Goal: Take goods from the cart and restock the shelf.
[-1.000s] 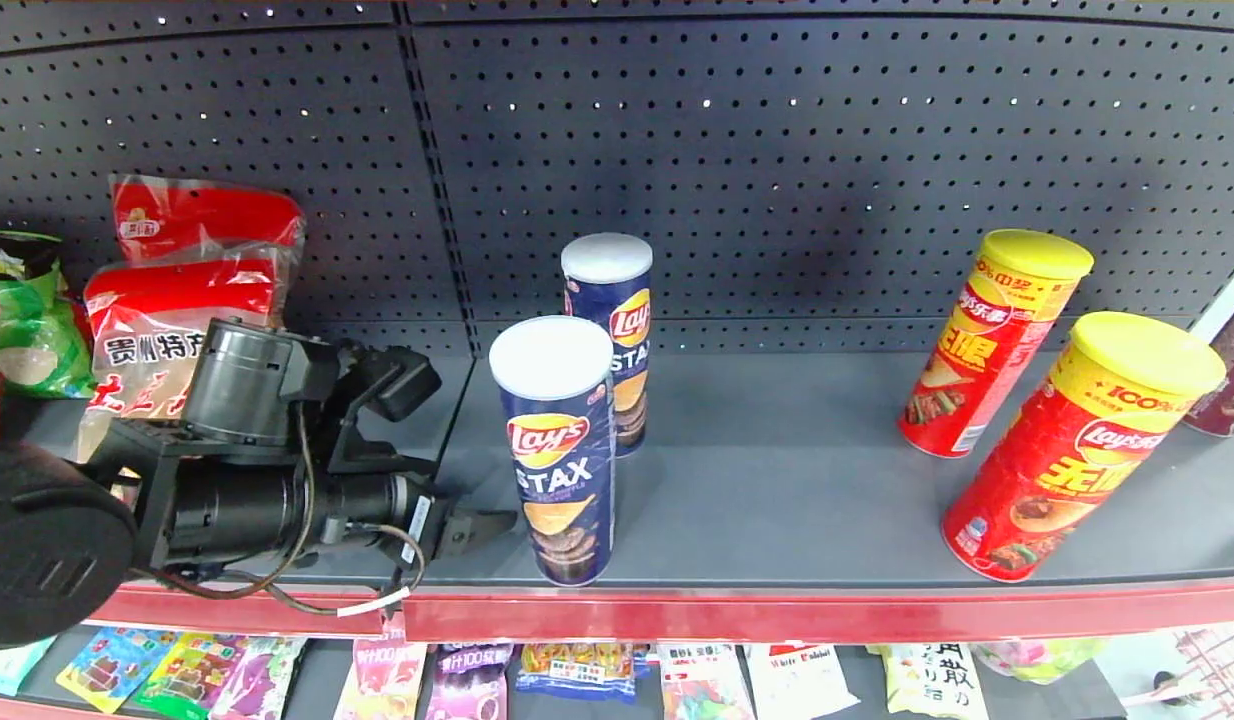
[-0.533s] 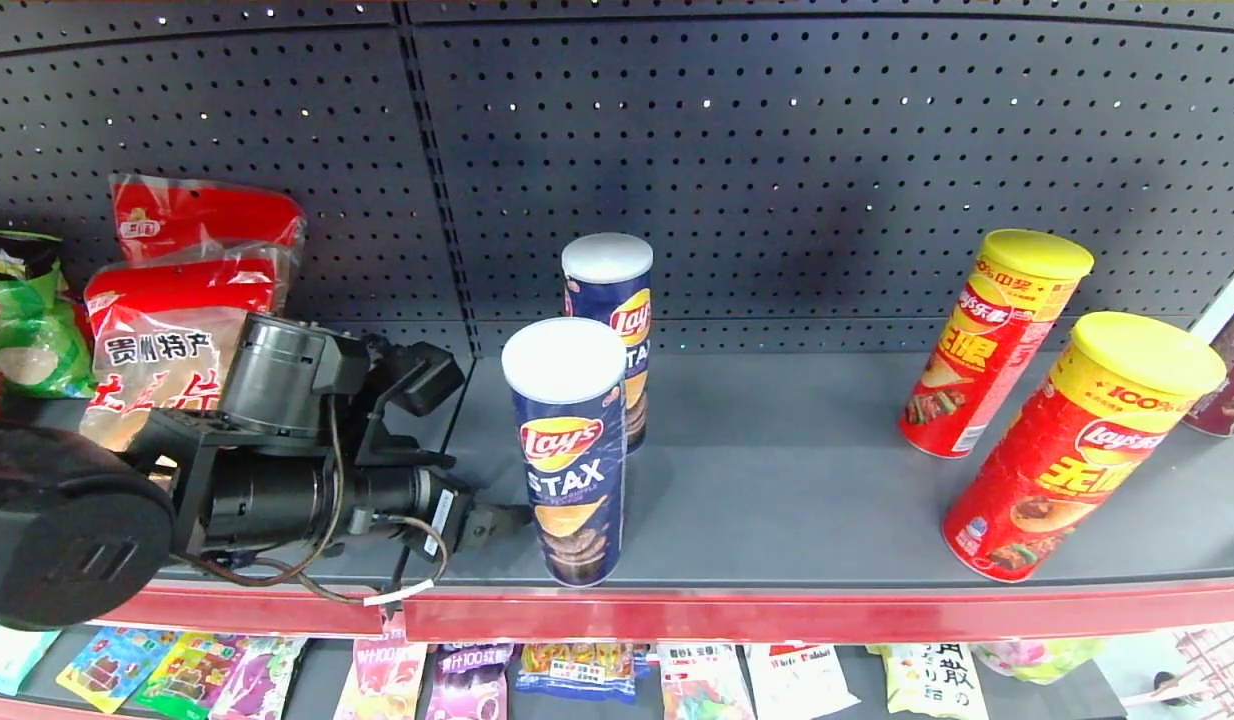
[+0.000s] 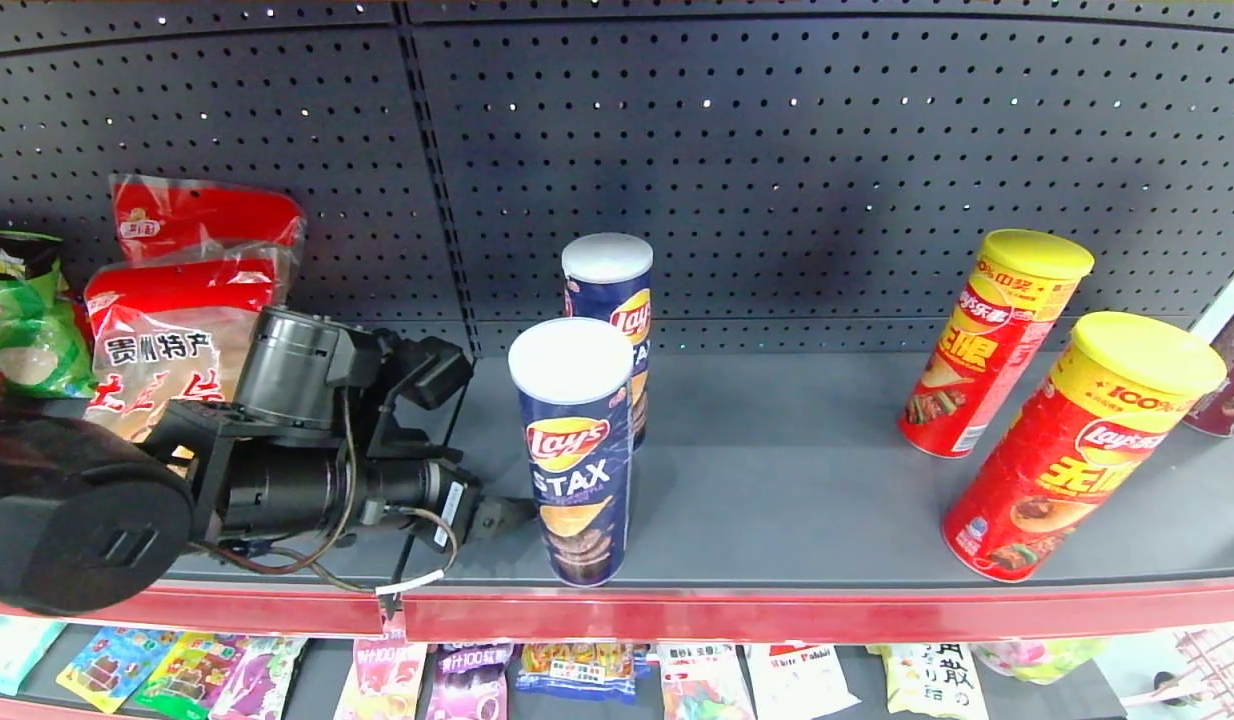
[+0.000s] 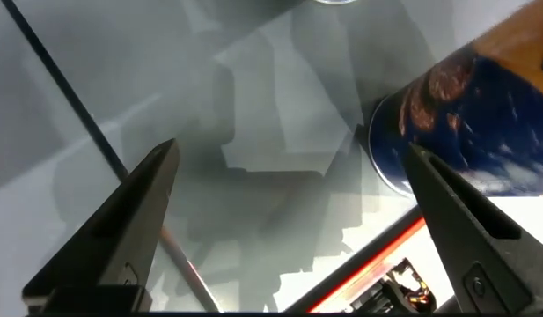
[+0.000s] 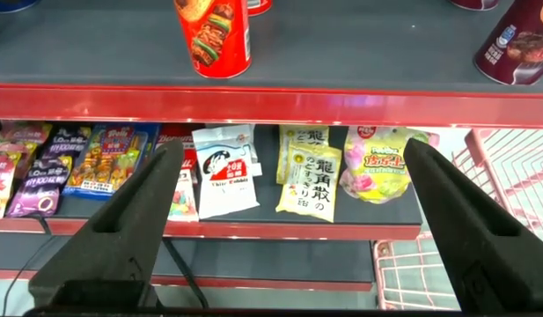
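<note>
Bkgd: dark perforated pegboard wall (image 3: 827, 150), grey shelf deck (image 3: 777, 480) in front w/ red lip (image 3: 777, 612) along edge.

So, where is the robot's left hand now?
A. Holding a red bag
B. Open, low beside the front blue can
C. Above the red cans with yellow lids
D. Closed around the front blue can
B: the left hand lies low over the grey shelf beside the front blue can, and the left wrist view shows its fingers spread wide.
</note>
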You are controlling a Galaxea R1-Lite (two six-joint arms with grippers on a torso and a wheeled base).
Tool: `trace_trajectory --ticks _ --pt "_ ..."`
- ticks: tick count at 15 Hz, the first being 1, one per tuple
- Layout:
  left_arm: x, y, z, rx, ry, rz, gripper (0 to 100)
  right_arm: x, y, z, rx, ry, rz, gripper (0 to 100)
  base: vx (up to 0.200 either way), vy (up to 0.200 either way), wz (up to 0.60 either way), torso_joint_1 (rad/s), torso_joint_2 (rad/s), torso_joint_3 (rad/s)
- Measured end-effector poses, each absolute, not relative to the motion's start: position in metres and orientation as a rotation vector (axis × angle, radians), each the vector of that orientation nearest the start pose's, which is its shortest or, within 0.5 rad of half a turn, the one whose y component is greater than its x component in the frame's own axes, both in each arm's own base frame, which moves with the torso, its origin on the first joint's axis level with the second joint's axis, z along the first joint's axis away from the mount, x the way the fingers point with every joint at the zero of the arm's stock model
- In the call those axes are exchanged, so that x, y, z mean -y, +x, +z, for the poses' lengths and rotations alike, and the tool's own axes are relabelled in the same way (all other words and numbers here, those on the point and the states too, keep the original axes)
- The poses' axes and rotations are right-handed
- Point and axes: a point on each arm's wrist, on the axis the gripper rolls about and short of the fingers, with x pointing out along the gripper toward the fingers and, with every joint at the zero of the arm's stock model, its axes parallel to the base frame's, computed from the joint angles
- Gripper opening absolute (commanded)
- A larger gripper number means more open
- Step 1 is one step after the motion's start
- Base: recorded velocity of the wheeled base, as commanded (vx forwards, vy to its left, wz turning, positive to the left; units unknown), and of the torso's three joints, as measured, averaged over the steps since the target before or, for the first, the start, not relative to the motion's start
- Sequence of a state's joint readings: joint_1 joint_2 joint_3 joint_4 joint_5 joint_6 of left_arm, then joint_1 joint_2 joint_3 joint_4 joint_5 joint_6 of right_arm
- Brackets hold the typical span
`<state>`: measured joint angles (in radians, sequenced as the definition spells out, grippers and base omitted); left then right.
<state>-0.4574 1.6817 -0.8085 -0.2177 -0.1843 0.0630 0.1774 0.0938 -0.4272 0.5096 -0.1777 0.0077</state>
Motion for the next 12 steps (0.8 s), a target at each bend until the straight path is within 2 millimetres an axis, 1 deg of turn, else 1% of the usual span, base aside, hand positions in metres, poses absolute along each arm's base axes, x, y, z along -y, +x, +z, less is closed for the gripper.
trace_trajectory --ticks 12 --pt "0.1332 0.2604 0.152 -0.632 0.149 -0.641 100 0.014 -0.0557 0.1379 -0.18 -0.024 0.002 100 0.0 0.0 0.0 0.0 0.0 0.0"
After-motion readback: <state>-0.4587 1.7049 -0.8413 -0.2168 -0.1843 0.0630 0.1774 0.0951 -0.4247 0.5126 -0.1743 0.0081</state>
